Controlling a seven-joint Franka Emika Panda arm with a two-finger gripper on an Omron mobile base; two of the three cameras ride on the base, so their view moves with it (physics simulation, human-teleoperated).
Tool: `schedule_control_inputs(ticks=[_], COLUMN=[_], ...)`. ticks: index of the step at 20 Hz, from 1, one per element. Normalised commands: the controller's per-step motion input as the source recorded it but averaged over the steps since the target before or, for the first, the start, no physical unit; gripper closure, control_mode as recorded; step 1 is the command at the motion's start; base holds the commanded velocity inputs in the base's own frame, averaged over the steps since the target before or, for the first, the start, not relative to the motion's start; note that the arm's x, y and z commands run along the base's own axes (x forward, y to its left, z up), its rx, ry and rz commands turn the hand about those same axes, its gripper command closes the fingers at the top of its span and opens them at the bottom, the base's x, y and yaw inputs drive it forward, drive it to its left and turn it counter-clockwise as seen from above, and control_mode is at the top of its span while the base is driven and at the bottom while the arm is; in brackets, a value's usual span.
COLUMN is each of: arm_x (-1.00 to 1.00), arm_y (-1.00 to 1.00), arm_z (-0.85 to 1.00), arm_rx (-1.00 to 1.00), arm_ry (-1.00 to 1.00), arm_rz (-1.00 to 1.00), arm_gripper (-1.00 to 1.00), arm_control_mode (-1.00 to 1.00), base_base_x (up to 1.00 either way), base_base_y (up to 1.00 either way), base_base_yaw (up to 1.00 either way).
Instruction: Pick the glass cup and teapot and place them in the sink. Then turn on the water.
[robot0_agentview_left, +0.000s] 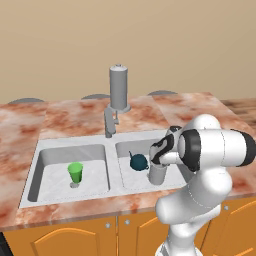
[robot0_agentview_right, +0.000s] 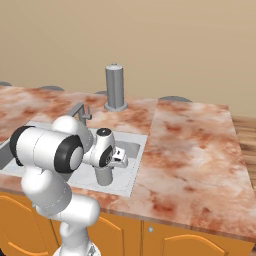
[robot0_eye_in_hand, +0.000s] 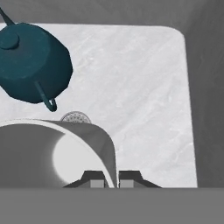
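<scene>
While clamped on its rim by the hand (robot0_eye_in_hand: 111, 183), glass cup (robot0_agentview_left: 157, 173) beside teapot (robot0_agentview_left: 138, 161), both inside sink (robot0_agentview_left: 75, 145).

I work in a simulated home kitchen: a reddish marble-patterned countertop (robot0_agentview_left: 65, 117) runs along a plain beige wall (robot0_agentview_left: 55, 45), set with a light grey double-basin sink (robot0_agentview_left: 111, 143) and a short grey tap (robot0_agentview_left: 118, 87). Orange wooden cabinet doors (robot0_agentview_left: 75, 237) with small round knobs sit below, and round grey stool seats show behind the counter's back edge.
</scene>
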Motion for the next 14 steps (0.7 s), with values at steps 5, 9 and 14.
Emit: schedule_control_inputs(ticks=[5,9,14], arm_x=[0.00,0.00,0.00], arm_y=[0.00,0.00,0.00], arm_z=[0.00,0.00,0.00], arm_rx=[0.00,0.00,0.00], arm_ry=[0.00,0.00,0.00], arm_rz=[0.00,0.00,0.00], arm_gripper=[1.00,-1.00,-1.00], arm_control_mode=[-1.00,-1.00,-1.00], base_base_x=[0.00,0.00,0.00], base_base_y=[0.00,0.00,0.00], base_base_yaw=[0.00,0.00,0.00])
